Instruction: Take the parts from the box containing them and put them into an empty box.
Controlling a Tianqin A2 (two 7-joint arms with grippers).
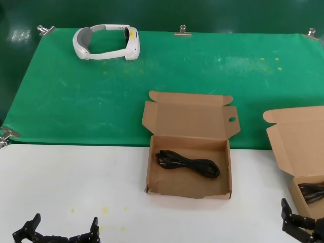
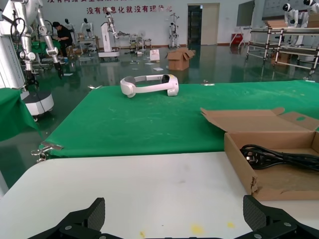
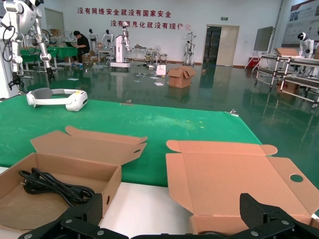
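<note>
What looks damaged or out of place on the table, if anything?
The middle box has a torn, ragged lower front corner on the robot's left side. A few small yellow spots stain the white table in front of it. The black cord lies fully inside the box.

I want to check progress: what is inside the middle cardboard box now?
One black cord bundle lies on the middle box's floor. Its near wall may hide a strip of floor; nothing else shows inside.

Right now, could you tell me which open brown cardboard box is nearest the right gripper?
The brown cardboard box on the robot's far right, directly ahead of the right gripper; the other box sits in the middle, farther from it.
</note>
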